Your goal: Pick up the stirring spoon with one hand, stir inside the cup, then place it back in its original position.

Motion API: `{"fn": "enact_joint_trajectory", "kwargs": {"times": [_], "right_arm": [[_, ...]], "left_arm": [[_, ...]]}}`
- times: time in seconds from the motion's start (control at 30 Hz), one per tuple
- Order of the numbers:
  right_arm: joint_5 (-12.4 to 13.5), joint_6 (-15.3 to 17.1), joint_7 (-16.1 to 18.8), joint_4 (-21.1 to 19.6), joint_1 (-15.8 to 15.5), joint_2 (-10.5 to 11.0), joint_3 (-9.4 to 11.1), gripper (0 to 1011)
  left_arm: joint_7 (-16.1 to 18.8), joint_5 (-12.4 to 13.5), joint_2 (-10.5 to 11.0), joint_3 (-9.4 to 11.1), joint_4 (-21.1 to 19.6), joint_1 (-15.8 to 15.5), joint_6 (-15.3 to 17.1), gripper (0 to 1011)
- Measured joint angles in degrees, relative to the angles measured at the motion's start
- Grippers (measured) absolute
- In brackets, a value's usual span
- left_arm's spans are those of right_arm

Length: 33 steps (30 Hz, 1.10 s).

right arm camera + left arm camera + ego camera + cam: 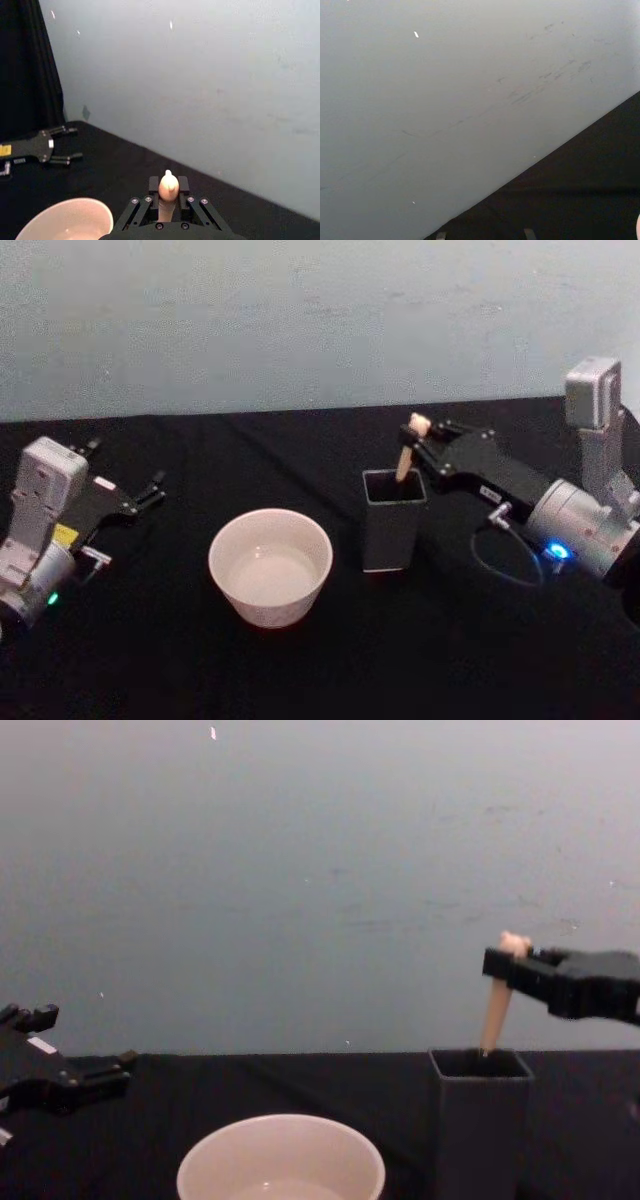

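Stirring spoon (404,462) stands in the holder (392,530), handle clamped by the right gripper (414,438). Left gripper (150,488) idles, jaws apart, at the cup's (270,565) 9 o'clock.

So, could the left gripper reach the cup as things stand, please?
Probably yes: the left gripper sits open left of the cup, only table between them; the right gripper grips the stirring spoon on the far side.

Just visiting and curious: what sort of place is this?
Likely a robot test bench: black-covered table, bare wall, right gripper gripping the stirring spoon in its holder beside a cup, left gripper parked aside.
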Motion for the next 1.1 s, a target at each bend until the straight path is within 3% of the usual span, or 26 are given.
{"fn": "enact_joint_trajectory", "kwargs": {"times": [0.33, 0.7, 0.87, 1.1], "right_arm": [[-0.4, -2.9, 0.7, -5.3, -1.2, 1.4, 2.3, 213], [0.5, -5.2, 2.0, -7.8, -0.8, 1.6, 3.7, 213], [0.1, -6.0, 3.0, -7.1, 0.5, 1.0, 2.5, 213], [-1.7, -7.3, 6.2, -4.1, 3.5, -0.3, -1.4, 213]], "left_arm": [[0.0, 0.0, 0.0, 0.0, 0.0, 0.0, 0.0, 1001], [0.0, 0.0, 0.0, 0.0, 0.0, 0.0, 0.0, 1001], [0.0, 0.0, 0.0, 0.0, 0.0, 0.0, 0.0, 1001], [0.0, 0.0, 0.0, 0.0, 0.0, 0.0, 0.0, 1001]]}}
